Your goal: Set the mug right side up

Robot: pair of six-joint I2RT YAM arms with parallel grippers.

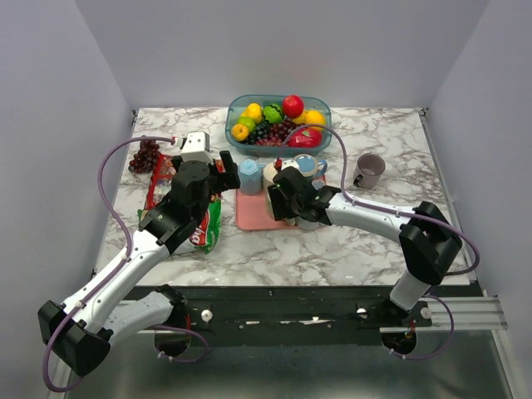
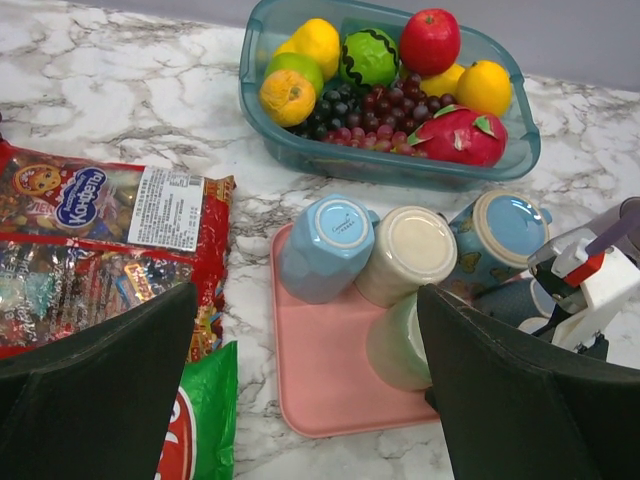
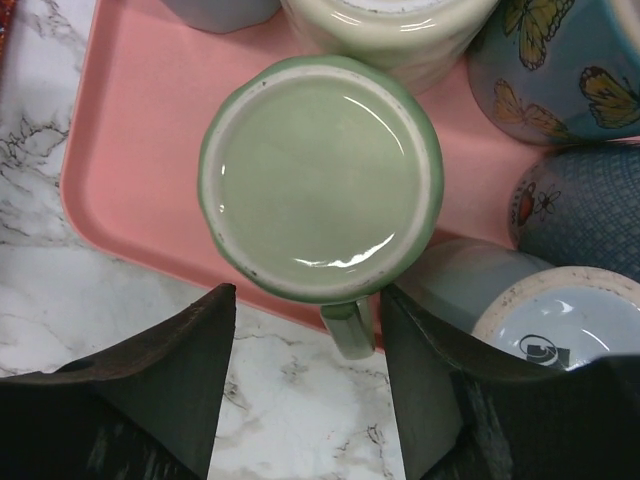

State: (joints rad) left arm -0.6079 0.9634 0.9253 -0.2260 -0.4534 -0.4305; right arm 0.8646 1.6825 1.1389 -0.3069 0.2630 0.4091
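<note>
A pale green mug (image 3: 320,175) stands upside down on the pink tray (image 3: 130,150), with its handle (image 3: 350,325) pointing out over the tray's near edge. My right gripper (image 3: 305,385) is open and hovers above it, one finger on each side of the handle, touching nothing. In the top view the right gripper (image 1: 287,195) hides this mug. My left gripper (image 2: 305,395) is open and empty, high up, left of the tray; the green mug (image 2: 400,345) shows beside its right finger. An upright brownish mug (image 1: 368,170) stands alone at the right.
Upside-down blue (image 2: 330,245), cream (image 2: 412,252) and butterfly (image 2: 495,235) mugs crowd the tray's far side, with further mugs (image 3: 560,320) to the right. A fruit bin (image 1: 278,120) stands behind. Snack bags (image 2: 90,230) and grapes (image 1: 145,155) lie at the left.
</note>
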